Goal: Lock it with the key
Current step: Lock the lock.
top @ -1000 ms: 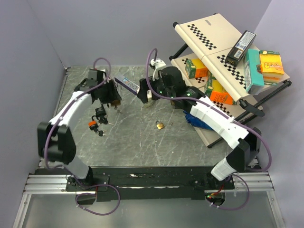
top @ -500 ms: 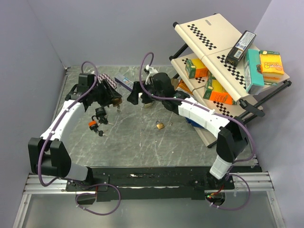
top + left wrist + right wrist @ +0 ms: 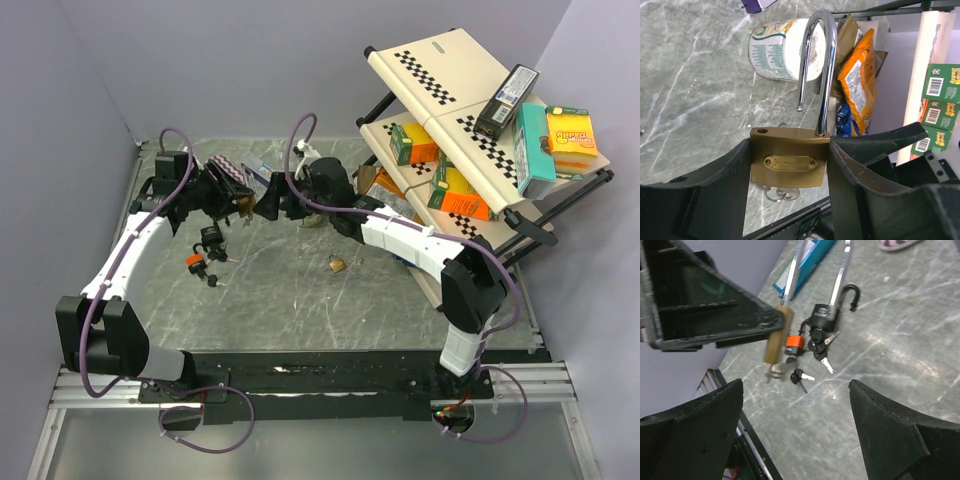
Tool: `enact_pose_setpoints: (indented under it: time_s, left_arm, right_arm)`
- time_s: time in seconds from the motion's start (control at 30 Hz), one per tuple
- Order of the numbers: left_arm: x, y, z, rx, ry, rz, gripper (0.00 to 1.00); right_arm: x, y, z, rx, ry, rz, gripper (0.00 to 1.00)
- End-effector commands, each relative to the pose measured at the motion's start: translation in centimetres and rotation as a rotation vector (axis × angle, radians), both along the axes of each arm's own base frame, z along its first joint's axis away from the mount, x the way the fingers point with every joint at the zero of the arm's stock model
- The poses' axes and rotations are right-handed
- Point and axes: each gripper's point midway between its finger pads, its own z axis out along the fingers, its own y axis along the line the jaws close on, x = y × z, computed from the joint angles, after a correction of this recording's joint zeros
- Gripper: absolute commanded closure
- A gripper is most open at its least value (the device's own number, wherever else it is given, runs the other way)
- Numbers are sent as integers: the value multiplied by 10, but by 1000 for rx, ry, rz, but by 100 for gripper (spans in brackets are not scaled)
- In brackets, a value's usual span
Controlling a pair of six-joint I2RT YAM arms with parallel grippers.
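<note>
on the front of the gold padlock (image 3: 789, 162) is a little plate with curly writing, too blurry to read. far behind it a white roll (image 3: 782, 50) lies on its side on the gray table (image 3: 690, 100); its green print is too small to read. at the right, green boxes (image 3: 940, 82) show bar codes and white letters that cannot be made out. an orange bag (image 3: 860, 75) is just right of the roll.

the left claw (image 3: 790, 150) is pinching the gold padlock, one black finger on each side. the padlock is up off the table, a little left of the middle of the scene. its silver hoop (image 3: 817, 65) stands up and is swung open: one leg is in the body, the other hangs free above a hole in the top. a bunch of keys (image 3: 781, 192) hangs under it.

the right claw (image 3: 796, 390) is spread wide with nothing between its fingers. it is just to the right of the gold padlock and points at it.

on the table below lies a black padlock (image 3: 822, 317), hoop open, with an orange and black padlock and other keys (image 3: 822, 360). a small gold padlock (image 3: 337, 264) lies alone near the middle.
</note>
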Motion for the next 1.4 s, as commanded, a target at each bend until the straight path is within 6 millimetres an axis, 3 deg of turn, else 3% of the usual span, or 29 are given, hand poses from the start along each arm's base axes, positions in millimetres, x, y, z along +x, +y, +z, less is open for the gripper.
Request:
enact_pose_setpoints:
  time_s: [0.0, 0.3, 0.47, 0.67, 0.77, 0.8, 0.93, 1.0, 1.03, 1.07, 1.1, 1.13, 1.23, 1.33, 1.37]
  left_arm:
    - [-1, -11, 39, -95, -110, -31, 99]
    - [-5, -18, 46, -175, -99, -48, 99]
    - [-8, -20, 51, -190, -105, -53, 99]
    - [-21, -20, 39, -198, -76, -48, 99]
    - [-23, -20, 42, -212, -82, -45, 99]
    - [-23, -20, 43, -215, -84, -44, 99]
    - [-18, -14, 47, -196, -103, -26, 99]
    - [-17, -11, 47, -197, -101, -19, 99]
    - [-16, -10, 46, -197, -97, -14, 93]
    - [-16, -9, 42, -197, -86, -9, 80]
    - [-16, -7, 40, -195, -81, -5, 61]
    - [-15, -3, 38, -190, -76, 8, 31]
    - [-13, 8, 39, -168, -102, 11, 3]
    - [-12, 22, 50, -93, -181, -26, 4]
    - [-11, 23, 61, -66, -218, -45, 4]
  right_arm:
    - [-2, 17, 22, 69, -47, 10, 9]
    - [15, 28, 14, 34, -91, -54, 11]
    - [23, 36, 14, 30, -84, -77, 21]
    - [30, 42, 18, 40, -101, -95, 34]
    - [29, 47, 16, 35, -110, -83, 46]
    - [27, 49, 16, 40, -111, -74, 56]
    - [24, 50, 15, 42, -104, -65, 78]
    - [23, 47, 17, 38, -110, -63, 94]
    - [22, 47, 18, 40, -110, -59, 100]
    - [20, 46, 18, 41, -110, -52, 100]
    - [18, 46, 23, 46, -116, -41, 100]
    - [15, 46, 23, 52, -112, -14, 100]
    - [7, 41, 34, 79, -111, 39, 100]
    - [2, 27, 43, 98, -126, 88, 100]
    - [-9, 25, 41, 111, -120, 157, 100]
